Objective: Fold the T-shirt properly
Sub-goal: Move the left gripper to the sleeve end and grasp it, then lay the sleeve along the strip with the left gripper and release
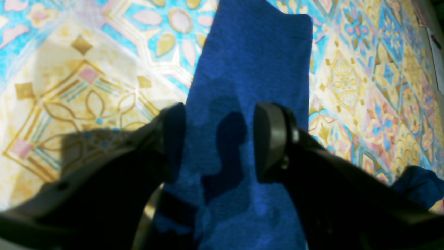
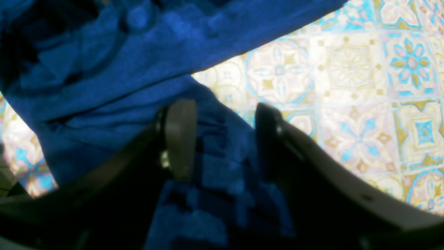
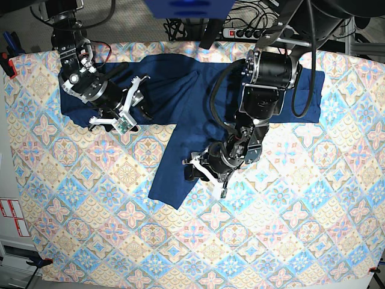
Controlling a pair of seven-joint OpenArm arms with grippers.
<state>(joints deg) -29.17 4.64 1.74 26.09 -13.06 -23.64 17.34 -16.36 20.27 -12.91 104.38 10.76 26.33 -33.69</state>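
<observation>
Early folding step: both grippers are about half open over the T-shirt [image 3: 180, 96], left gripper [image 1: 218, 142] closing on a sleeve, right gripper [image 2: 225, 139] above its edge; next, pinch fabric.

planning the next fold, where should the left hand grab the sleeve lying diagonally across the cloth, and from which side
Take the sleeve partway up, short of its free cuff end, coming down at a slant from above. It lies flat and single on the patterned cloth, so it can be pinched and lifted. The left hand is already closing on that sleeve, a little above the cuff.
</observation>
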